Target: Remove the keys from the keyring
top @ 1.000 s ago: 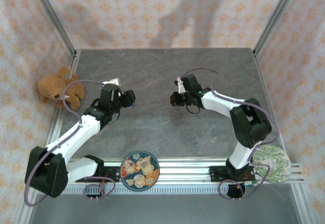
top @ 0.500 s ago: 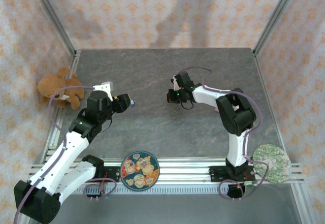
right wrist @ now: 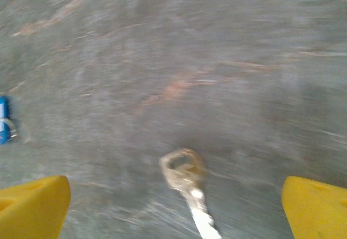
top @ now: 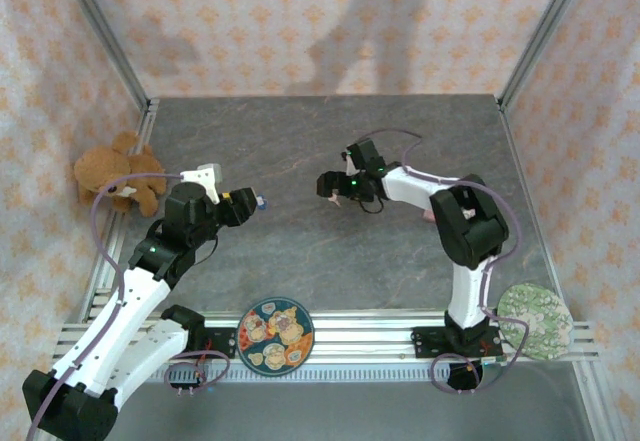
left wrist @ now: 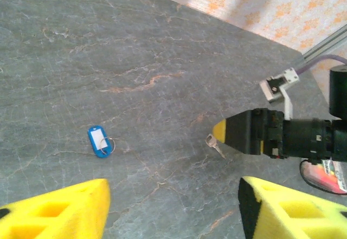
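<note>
In your right wrist view the key (right wrist: 184, 179) lies flat on the table (right wrist: 217, 60) between the right hand's (right wrist: 173, 206) wide-apart fingers, and the keyring (right wrist: 4, 125) is cut off at the left edge. Your left wrist view shows both whole and separate, with the left hand (left wrist: 173, 195) spread and empty. A teddy (top: 115, 176) sits by the table's left edge.

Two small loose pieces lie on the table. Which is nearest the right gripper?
The pale metal key, between the open fingers of the right gripper; the blue-tagged keyring lies apart, near the left gripper.
</note>
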